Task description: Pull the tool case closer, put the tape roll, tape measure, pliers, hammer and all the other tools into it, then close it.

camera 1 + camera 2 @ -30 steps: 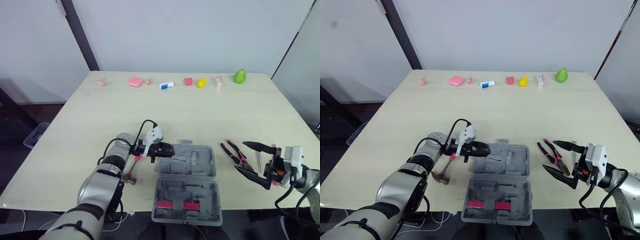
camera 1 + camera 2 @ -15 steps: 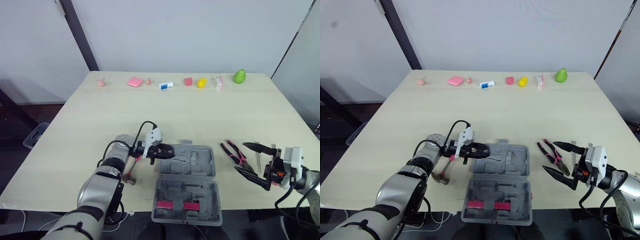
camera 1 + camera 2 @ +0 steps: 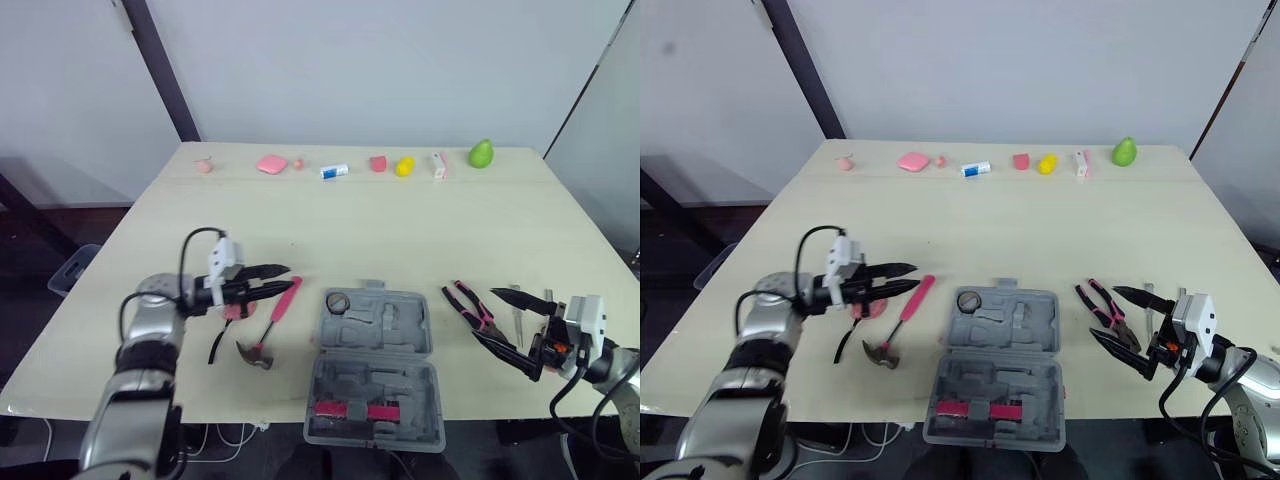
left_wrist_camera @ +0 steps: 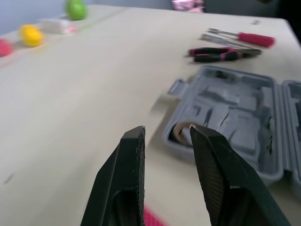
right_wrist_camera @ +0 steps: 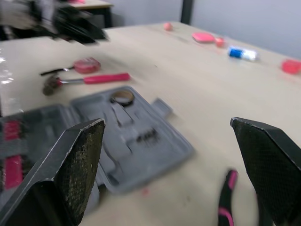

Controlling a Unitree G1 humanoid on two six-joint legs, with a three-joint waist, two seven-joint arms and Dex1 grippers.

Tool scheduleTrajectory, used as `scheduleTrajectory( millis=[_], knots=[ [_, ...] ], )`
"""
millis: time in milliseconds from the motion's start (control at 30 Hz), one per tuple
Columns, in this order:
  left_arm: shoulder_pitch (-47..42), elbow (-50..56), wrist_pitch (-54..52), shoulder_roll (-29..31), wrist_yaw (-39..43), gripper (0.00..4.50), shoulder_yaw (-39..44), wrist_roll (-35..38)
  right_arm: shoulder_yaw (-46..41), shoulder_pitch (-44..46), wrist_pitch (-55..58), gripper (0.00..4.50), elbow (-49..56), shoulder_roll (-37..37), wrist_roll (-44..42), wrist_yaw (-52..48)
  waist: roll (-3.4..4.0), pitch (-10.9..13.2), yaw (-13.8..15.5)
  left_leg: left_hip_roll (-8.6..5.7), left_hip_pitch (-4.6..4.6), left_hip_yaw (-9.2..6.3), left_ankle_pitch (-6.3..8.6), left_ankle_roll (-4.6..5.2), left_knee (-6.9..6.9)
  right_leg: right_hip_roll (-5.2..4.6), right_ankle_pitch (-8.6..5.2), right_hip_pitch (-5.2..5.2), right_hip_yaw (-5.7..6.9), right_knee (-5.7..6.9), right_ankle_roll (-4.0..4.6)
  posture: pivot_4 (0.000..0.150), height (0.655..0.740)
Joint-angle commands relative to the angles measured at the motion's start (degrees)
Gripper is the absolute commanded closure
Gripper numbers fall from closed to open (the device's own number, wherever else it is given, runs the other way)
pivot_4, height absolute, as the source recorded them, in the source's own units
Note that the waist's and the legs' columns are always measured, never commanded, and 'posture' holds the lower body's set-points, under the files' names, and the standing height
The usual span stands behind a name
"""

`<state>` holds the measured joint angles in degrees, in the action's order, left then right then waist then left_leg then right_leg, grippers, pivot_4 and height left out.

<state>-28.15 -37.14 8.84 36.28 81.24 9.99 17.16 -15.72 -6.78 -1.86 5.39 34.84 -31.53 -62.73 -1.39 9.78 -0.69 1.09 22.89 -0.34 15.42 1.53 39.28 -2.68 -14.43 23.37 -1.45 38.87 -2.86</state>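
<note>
Left eye view: the tool case (image 3: 412, 325) lies open at the table's 6 o'clock edge (taking 12 o'clock as the far side), with both grey halves flat. The tape roll (image 3: 337, 301) sits in the far half, in its 10 o'clock corner. At the case's 9 o'clock lies the hammer (image 3: 281, 303), apart from the case, its pink handle pointing toward 1 o'clock and its head toward 7. The left gripper (image 3: 278, 277) hovers just beyond the hammer at 9 o'clock, its fingers a narrow gap apart and gripping nothing. The pink tape measure (image 5: 87, 65) rests on the table under it. At the case's 3 o'clock, near but not touching, lie the pliers (image 3: 467, 304), with a screwdriver (image 4: 256, 39) further out toward 3. The right gripper (image 3: 482, 312) is spread wide and empty, its tips well above the pliers, not touching them. A green object (image 3: 480, 153) stands at the table's 1 o'clock edge.
</note>
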Motion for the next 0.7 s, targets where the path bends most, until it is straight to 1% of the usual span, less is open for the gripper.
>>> scheduleTrajectory(
  millis=[33, 167, 267, 367, 400, 433, 467, 567, 700],
  knots=[
    [8.0, 9.0, -4.1, 3.4, -3.7, 2.85, 4.9, 3.3, -4.6, -2.5, -2.9, 0.0, -2.5, 0.2, 1.2, 2.0, 0.0, 0.0, 0.1, 0.0, 0.0, 0.01, 0.0, 0.0, -0.02, -0.02, 0.0, 0.0, 0.0, -0.01, 0.0, 0.15, 0.74],
    [21.3, 16.3, -7.0, 6.7, -6.3, 2.85, 10.2, 5.6, -8.1, -7.4, -4.7, 0.0, -4.8, -0.7, 1.7, 3.7, 0.04, 0.0, 0.1, 0.03, -0.05, 0.06, 0.0, 0.0, -0.04, -0.08, 0.0, 0.0, 0.0, -0.01, 0.01, 0.15, 0.74],
    [29.1, 18.1, -7.7, 6.8, -9.5, 2.17, 14.3, 6.5, -10.9, -11.4, -6.0, 0.0, -6.7, -1.8, 1.9, 5.1, 0.07, 0.0, 0.1, 0.08, -0.11, 0.07, 0.01, -0.01, -0.09, -0.1, -0.02, -0.01, 0.01, -0.02, 0.04, 0.15, 0.74],
    [33.2, 18.5, -7.1, 6.0, -11.6, 0.7, 15.4, 6.4, -12.5, -13.2, -7.3, 0.0, -8.1, -2.8, 2.1, 6.2, 0.1, 0.0, 0.2, 0.1, -0.14, 0.12, 0.01, -0.01, -0.11, -0.34, -0.03, -0.03, 0.01, -0.06, 0.06, 0.15, 0.74],
    [34.4, 19.0, -7.4, 5.7, -12.3, 0.29, 16.0, 6.8, -12.9, -13.9, -8.0, 0.0, -8.7, -3.0, 2.4, 6.5, 0.1, 0.0, 0.2, 0.1, -0.14, 0.15, 0.01, -0.01, -0.1, -0.34, -0.03, -0.03, 0.0, -0.06, 0.05, 0.15, 0.74],
    [35.8, 19.3, -7.7, 5.3, -13.0, 0.06, 16.9, 7.3, -13.5, -14.6, -8.6, 0.0, -9.2, -3.3, 2.6, 6.9, 0.1, 0.0, 0.1, 0.1, -0.15, 0.17, 0.0, -0.01, -0.1, -0.34, -0.04, -0.03, 0.0, -0.07, 0.07, 0.15, 0.74],
    [37.4, 19.3, -7.7, 5.0, -13.6, 0.06, 17.8, 7.7, -14.1, -15.6, -9.1, 0.0, -9.7, -3.7, 2.5, 7.3, 0.11, 0.0, 0.1, 0.1, -0.22, 0.22, 0.0, -0.01, -0.08, -0.35, -0.13, -0.06, -0.05, -0.08, 0.23, 0.15, 0.74],
    [42.0, 19.8, -6.9, 4.9, -14.1, 0.06, 19.1, 7.9, -15.4, -18.8, -10.3, 0.0, -10.3, -5.0, 2.2, 7.8, 0.13, -0.1, 0.0, 0.14, -0.29, 0.28, 0.0, -0.02, -0.1, -0.37, -0.15, -0.09, -0.09, -0.1, 0.25, 0.15, 0.74],
    [43.9, 20.4, -6.9, 5.1, -14.5, 0.06, 19.8, 8.6, -16.0, -21.4, -11.5, 0.0, -11.2, -6.0, 2.3, 7.8, 0.16, -0.1, 0.1, 0.15, -0.28, 0.3, 0.01, -0.02, -0.23, -0.38, -0.17, -0.08, -0.08, -0.22, 0.28, 0.15, 0.74]
  ],
)
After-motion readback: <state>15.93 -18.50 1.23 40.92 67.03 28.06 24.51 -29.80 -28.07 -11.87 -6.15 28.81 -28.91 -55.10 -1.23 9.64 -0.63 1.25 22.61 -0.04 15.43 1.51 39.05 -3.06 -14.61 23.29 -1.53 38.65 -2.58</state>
